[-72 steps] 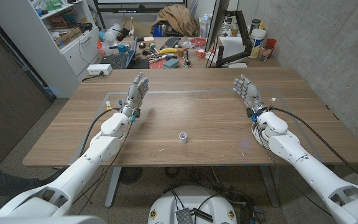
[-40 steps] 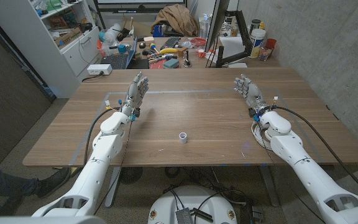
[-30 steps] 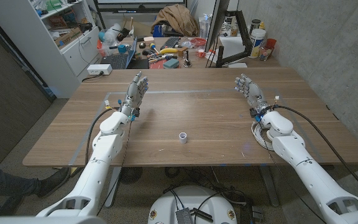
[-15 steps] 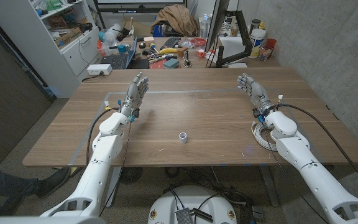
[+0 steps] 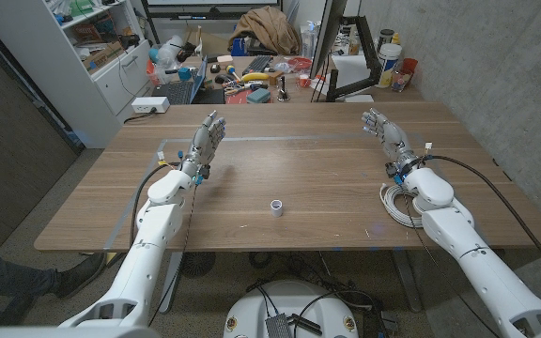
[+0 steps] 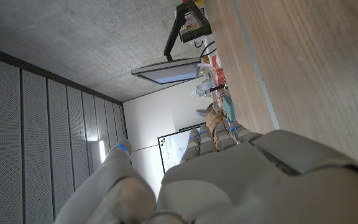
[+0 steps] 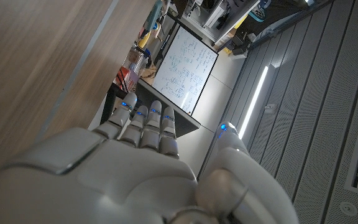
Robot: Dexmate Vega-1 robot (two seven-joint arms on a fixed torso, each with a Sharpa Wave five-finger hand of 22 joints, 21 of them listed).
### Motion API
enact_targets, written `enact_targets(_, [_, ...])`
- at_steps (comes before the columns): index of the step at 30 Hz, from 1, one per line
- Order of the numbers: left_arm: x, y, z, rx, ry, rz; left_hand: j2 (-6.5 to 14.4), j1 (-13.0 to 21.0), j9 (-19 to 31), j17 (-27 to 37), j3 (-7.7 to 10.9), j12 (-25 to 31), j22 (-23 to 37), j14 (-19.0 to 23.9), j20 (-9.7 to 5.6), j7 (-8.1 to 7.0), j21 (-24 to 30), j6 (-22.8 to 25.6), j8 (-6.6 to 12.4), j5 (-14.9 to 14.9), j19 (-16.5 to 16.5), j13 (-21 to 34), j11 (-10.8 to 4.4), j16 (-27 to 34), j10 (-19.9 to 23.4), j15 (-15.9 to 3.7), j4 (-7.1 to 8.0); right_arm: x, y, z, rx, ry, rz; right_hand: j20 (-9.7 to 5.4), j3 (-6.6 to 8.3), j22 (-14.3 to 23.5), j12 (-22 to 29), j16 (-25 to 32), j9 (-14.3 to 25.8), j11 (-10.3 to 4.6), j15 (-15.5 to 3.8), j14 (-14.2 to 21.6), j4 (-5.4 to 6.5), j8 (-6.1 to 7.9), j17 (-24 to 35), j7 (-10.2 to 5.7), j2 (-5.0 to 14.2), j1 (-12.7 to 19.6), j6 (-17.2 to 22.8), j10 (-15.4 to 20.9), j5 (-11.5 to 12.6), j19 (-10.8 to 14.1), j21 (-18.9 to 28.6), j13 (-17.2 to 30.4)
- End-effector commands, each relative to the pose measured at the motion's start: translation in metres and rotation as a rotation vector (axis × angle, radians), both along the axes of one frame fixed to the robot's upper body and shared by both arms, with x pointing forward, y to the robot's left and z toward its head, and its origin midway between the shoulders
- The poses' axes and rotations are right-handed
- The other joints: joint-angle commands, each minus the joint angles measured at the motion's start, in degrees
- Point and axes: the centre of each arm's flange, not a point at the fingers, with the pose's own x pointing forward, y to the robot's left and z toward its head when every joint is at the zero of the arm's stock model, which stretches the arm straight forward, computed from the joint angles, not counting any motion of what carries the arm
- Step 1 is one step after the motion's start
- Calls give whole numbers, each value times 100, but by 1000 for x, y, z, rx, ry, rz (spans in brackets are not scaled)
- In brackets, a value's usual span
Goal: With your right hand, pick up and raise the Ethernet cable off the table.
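The Ethernet cable (image 5: 395, 204) is a pale coil lying on the wooden table (image 5: 299, 169) near its right edge, partly hidden under my right forearm. My right hand (image 5: 387, 132) is raised beyond the coil, toward the table's far side, with fingers straight and apart and nothing in it. It does not touch the cable. My left hand (image 5: 207, 138) is held up over the table's left half, fingers spread and empty. In the right wrist view the palm side of my right hand (image 7: 135, 174) is above bare tabletop (image 7: 30, 68). The left wrist view shows my left hand (image 6: 229, 180) from behind.
A small white cylinder (image 5: 276, 206) stands near the table's front middle. Behind the far edge is a cluttered bench (image 5: 252, 80) with tools and a monitor stand (image 5: 346, 75). A white shelf unit (image 5: 111, 66) stands at the back left.
My right arm has drifted to the right and slightly farther away, uncovering more of the cable coil beside the forearm. The left hand has stayed about where it was, but its forearm has swung to the right.
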Motion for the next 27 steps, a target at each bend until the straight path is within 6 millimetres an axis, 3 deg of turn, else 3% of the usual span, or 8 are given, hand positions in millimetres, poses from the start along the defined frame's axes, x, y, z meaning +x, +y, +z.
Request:
enact_targets(1, [-1, 0, 0, 13, 5, 2, -5, 73, 9, 31, -9, -13, 26, -61, -131, 28, -12, -23, -10, -2, -66, 29, 11, 9, -62, 18, -32, -8, -4, 5, -24, -19, -10, -67, 12, 28, 28, 32, 19, 13, 17, 66, -13, 33, 10, -5, 15, 60, 65, 38, 36, 81, -35, 24])
enact_targets(9, [-3, 2, 0, 16, 3, 9, 19, 97, 9, 31, -13, -6, 28, -61, -241, 45, -13, -24, -8, -14, -34, 30, 27, 14, -55, 34, -38, -13, -7, 9, -54, -29, -22, -58, 8, 29, 26, 36, 20, 0, 23, 89, -12, 29, 12, -7, 17, 61, 66, 43, 37, 95, -59, 26])
enact_targets(27, [0, 3, -3, 14, 11, 11, 50, 140, 8, 28, -26, 5, 28, -37, -300, 55, -24, 15, 8, -37, 2, 29, 45, 24, -37, 50, -51, -29, -17, 11, -100, -35, -76, -43, -5, 31, 12, 34, 22, -21, 35, 126, -7, 25, 18, -58, 20, 55, 80, 33, 35, 141, -124, 29])
